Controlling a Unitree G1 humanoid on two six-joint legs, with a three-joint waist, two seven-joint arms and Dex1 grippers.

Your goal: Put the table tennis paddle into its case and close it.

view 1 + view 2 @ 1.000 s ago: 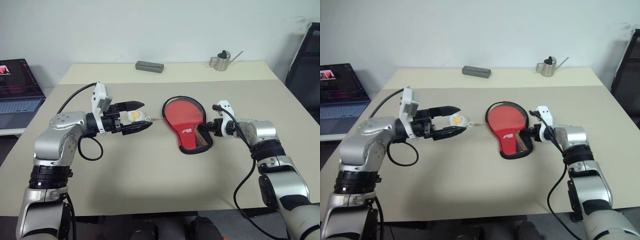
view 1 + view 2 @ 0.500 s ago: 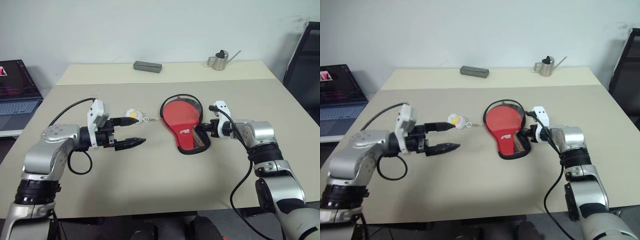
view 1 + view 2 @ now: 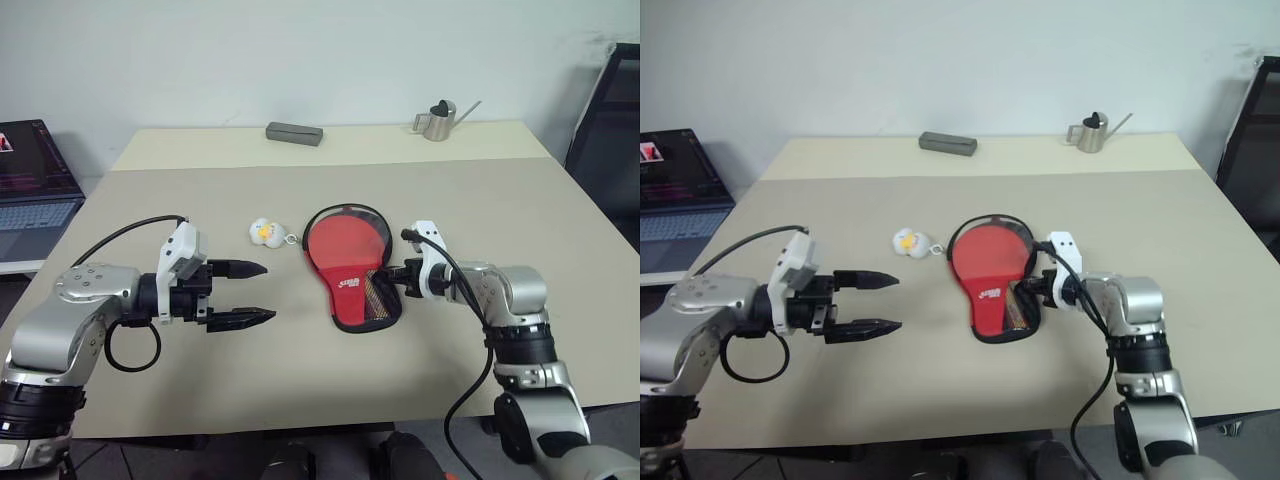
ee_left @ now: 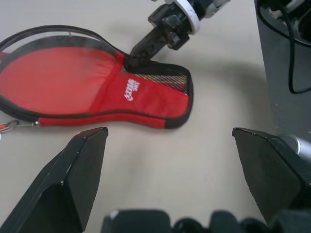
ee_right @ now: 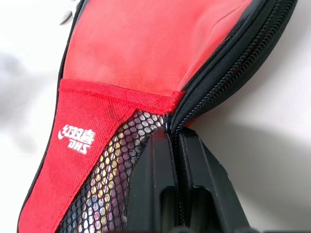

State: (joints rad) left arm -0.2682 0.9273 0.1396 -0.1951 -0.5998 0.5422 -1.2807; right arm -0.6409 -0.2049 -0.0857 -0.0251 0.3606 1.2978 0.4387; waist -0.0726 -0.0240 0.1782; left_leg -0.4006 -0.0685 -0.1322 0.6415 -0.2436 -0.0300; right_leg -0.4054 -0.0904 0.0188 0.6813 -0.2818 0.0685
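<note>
Case [image 3: 347, 270], black-edged, paddle-shaped, lying on the beige surface [image 3: 300, 380] with red showing on top; paddle appears to sit inside, its handle showing through the mesh pocket, though whether the red at the round end is the paddle's face or part of the case is hard to tell. Round end points away from the robot and slightly to its left, narrow handle end toward the robot; long axis runs near to far. Zipper pull with a white-yellow charm [image 3: 264, 231] lies just beside the round end, on the robot's left. Right end effector [image 3: 392, 281]: fingers together, clamped on the case's zipper edge at the handle end. Left end effector [image 3: 245, 294]: fingers apart, empty, hovering near the surface, well apart from the case. Step in hand, by judgement: insertion done, closing begun. Next move calls for running the zipper shut while one end effector steadies the case.
</note>
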